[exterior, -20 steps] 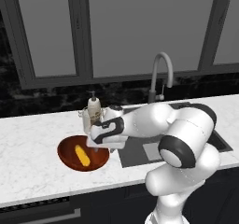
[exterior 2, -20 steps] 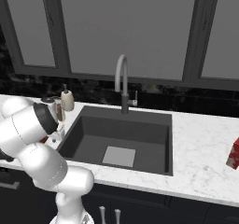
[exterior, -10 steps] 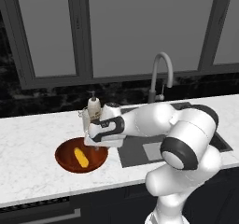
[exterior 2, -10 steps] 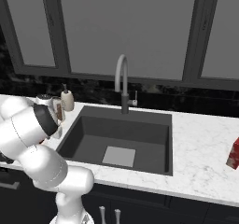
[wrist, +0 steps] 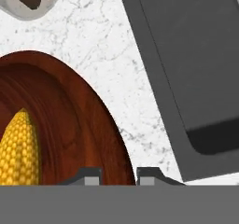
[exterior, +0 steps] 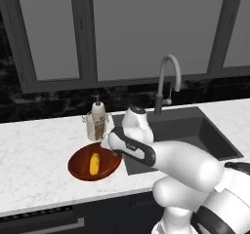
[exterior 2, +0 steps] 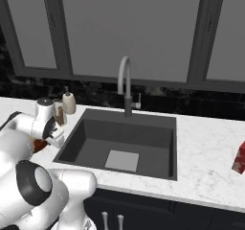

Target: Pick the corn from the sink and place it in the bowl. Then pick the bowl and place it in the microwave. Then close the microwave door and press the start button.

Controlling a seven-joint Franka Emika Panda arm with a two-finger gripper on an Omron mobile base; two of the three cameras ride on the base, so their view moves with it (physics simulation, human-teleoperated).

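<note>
Glossy white rounded robot arm, segmented; dark grey bands at joints; black wrist section; small dark grey two-finger gripper with light grey tips.

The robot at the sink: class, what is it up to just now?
The corn already lies in the wooden bowl on the counter, left of the sink. The gripper sits low over the bowl's right rim, one fingertip on either side of it, gripping and moving the bowl. A soap bottle stands just behind the bowl.
</note>
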